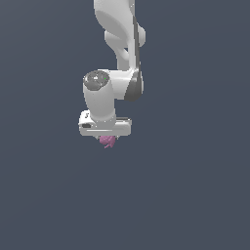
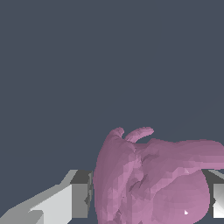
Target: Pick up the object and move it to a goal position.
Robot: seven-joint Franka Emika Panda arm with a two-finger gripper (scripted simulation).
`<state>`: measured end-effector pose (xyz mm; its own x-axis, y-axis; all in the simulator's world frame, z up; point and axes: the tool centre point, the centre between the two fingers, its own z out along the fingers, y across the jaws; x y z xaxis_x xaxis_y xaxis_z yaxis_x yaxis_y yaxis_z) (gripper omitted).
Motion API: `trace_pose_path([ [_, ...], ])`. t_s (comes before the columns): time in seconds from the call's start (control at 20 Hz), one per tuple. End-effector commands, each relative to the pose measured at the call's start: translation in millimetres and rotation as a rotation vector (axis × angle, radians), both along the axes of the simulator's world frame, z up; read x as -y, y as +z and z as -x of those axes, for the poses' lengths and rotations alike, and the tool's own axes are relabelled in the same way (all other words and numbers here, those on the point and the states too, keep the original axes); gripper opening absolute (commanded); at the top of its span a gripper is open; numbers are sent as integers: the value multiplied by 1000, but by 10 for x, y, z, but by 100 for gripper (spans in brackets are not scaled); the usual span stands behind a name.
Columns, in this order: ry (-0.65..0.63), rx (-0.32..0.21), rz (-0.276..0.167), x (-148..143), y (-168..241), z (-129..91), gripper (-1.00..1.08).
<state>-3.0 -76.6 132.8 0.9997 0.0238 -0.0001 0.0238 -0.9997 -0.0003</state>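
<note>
Under the white hand at the end of the arm [image 1: 117, 53], the object [image 1: 108, 141] hangs just below the gripper [image 1: 106, 136], with only flat grey ground around it in the exterior view. You cannot tell from that view whether it rests on the ground or is lifted; no shadow or contact line shows.

From the wrist view the object [image 2: 153, 179] fills the gap between the two fingers [image 2: 78, 194], one on each side. The gripper looks clenched on it: the pink mass seems to meet both pads, though the far pad is half cut off by the frame edge.

Treat it as light and rigid, judging by its small size. Its surface is lumpy, with short spikes and a broad lobe, so pad contact will likely be patchy and it could pivot if you swing fast. Your best hold is across the thick middle, not on the spikes.

Its long axis seems to run roughly across the jaws in the wrist view, with the wide lobe reaching toward one finger and two short horns pointing away from the palm. No goal marker shows in either view.
</note>
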Motion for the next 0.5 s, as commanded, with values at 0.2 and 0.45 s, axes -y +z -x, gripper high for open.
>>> trace_pose_path([
  [0.2, 0, 1, -1, 247, 733, 17, -100],
  [0.45, 0, 1, -1, 439, 1301, 25, -100],
])
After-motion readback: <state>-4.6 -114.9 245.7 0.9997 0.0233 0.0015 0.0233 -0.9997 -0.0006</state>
